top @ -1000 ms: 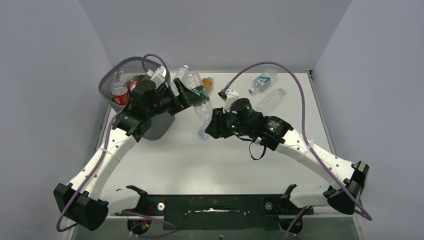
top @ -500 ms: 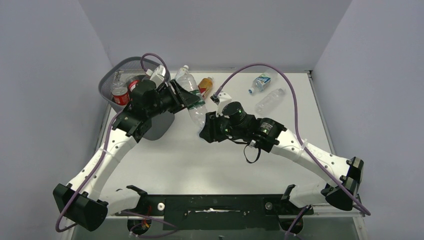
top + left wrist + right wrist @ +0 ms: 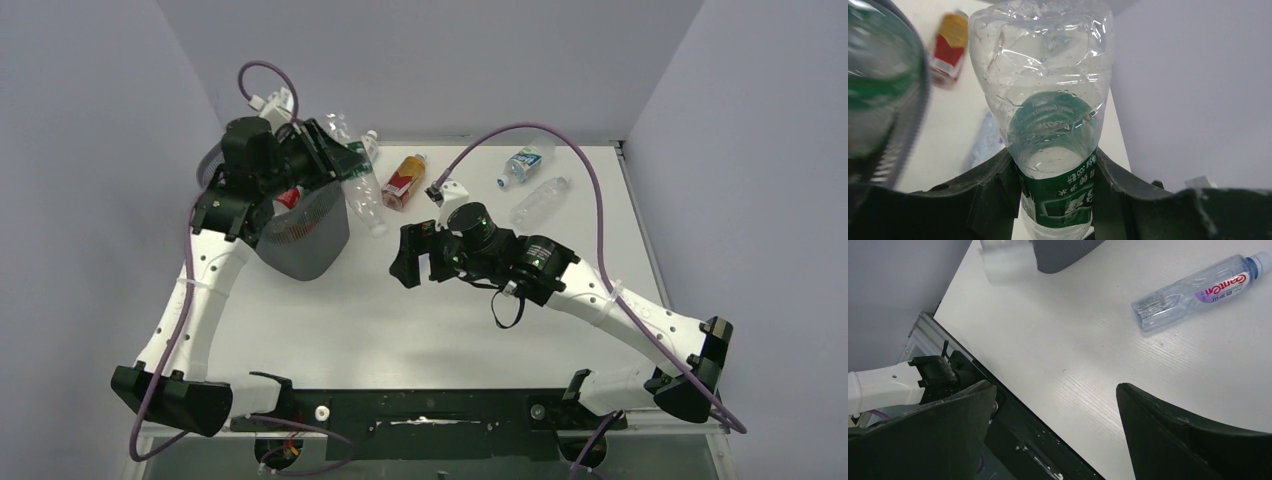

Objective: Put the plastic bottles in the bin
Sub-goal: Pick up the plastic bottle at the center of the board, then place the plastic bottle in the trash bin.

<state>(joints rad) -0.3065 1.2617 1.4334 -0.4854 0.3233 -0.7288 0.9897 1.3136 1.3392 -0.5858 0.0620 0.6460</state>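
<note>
Clear green-label bottle [image 3: 1040,75] pinched between the fingers of the left gripper [image 3: 1054,160], up in the air by the far-right rim of the bin [image 3: 300,245]. Purple-label bottle [image 3: 1193,290] lies on the table [image 3: 420,320] just beside the bin, orange bottle [image 3: 405,178] near it. Right gripper [image 3: 1055,390] spread wide, empty, over mid-table. Blue-label bottle [image 3: 523,163] and plain bottle [image 3: 540,198] lie far right.
</note>
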